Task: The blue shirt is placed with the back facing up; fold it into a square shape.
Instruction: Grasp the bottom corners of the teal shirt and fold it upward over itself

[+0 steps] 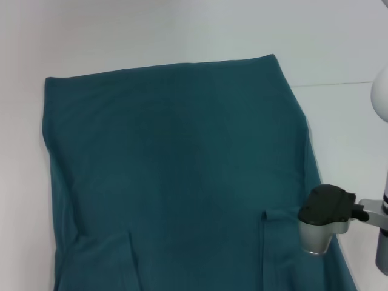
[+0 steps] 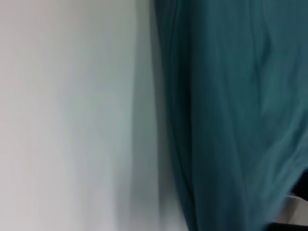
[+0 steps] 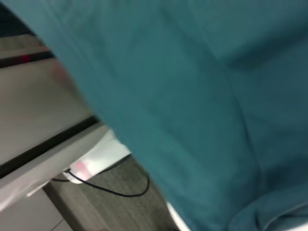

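The blue shirt (image 1: 176, 163) lies spread flat on the white table (image 1: 345, 127), plain side up, with no lettering showing. Its straight hem is at the far side, and two short creases run near the front. My right arm's wrist (image 1: 326, 212) hovers at the shirt's right edge near the front; its gripper is outside the head view. The shirt also shows in the right wrist view (image 3: 192, 96), close up, and in the left wrist view (image 2: 231, 115) next to bare table (image 2: 72, 115). My left arm is out of the head view.
Bare white table surrounds the shirt on the left, far and right sides. A white rounded part of my body (image 1: 381, 91) stands at the right edge. In the right wrist view, floor and a black cable (image 3: 110, 190) show below the cloth.
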